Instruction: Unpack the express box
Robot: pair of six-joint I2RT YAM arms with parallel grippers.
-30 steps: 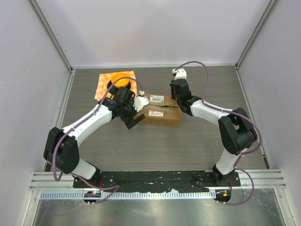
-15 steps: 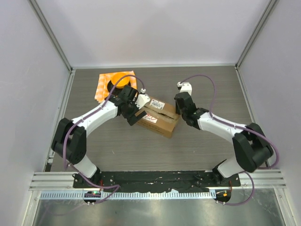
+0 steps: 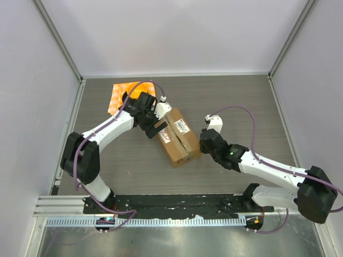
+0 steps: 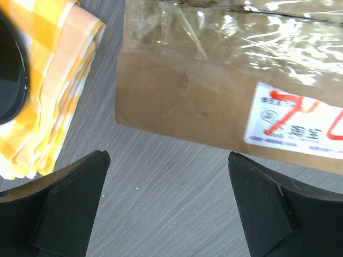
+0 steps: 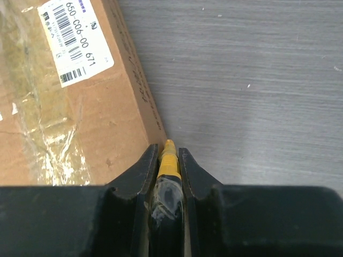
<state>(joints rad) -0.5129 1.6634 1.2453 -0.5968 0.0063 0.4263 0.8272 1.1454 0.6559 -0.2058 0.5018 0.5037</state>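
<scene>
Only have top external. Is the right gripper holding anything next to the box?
Observer: Yes. Right wrist view: the right gripper is shut on a thin yellow tool, tip at the express box side edge.
Operator: Left one clamped on the box?
Observer: No. The left gripper is open, box beyond its fingertips, bare table between them.
Operator: Tape cut?
Observer: The clear tape is crinkled; a dark slit along the seam is visible in the left wrist view.

The left wrist view crops the express box [image 4: 187, 101].
</scene>
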